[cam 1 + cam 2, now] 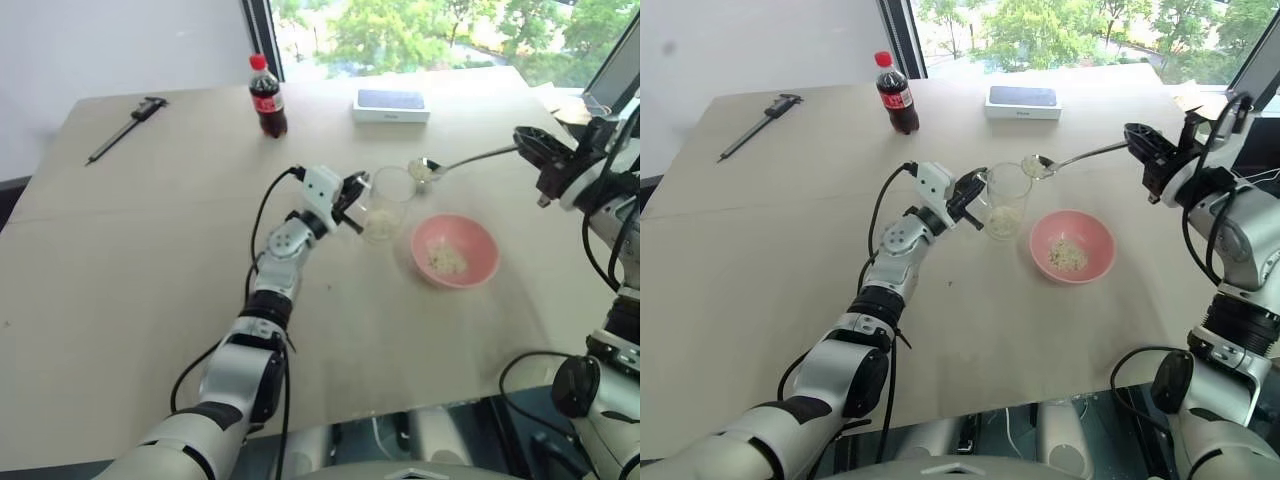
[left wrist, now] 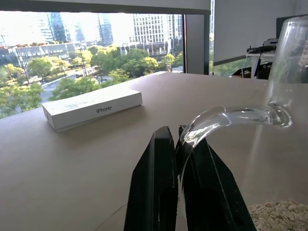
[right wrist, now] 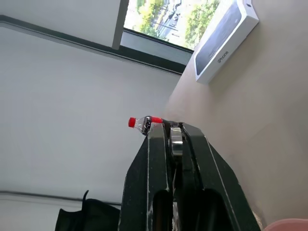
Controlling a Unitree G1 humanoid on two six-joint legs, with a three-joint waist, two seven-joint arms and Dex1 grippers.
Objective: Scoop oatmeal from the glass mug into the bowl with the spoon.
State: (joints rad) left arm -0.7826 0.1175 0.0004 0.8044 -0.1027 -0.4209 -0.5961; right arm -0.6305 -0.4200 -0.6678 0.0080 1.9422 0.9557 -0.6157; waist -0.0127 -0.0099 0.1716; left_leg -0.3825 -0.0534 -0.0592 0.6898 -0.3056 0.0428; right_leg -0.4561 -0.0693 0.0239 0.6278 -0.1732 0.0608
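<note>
The right gripper (image 1: 1137, 134) is clamping the far end of the spoon (image 1: 1080, 155), its fingers shut on the handle; the spoon's long axis is running level from those fingers toward the robot's left, and its small loaded bowl is hanging just past the rim of the mug (image 1: 1004, 200), on the window side; the bowl (image 1: 1071, 247) is lying nearer the robot than the spoon tip and slightly right of it, so the judged next move is a short carry back toward the robot, then a tip; the right arm is the only one placed for that; the left gripper (image 1: 352, 200) is pinching the mug's handle, fingers shut on it, steadying the mug on the table (image 1: 150, 260); oatmeal (image 1: 1068, 255) is already sitting in the bowl, with more in the mug's bottom and a heap on the spoon; the left wrist view is showing the glass handle between the black fingers (image 2: 159, 192), a contact the head views leave small; the right wrist view is showing the spoon's metal between its fingers (image 3: 154, 183).
</note>
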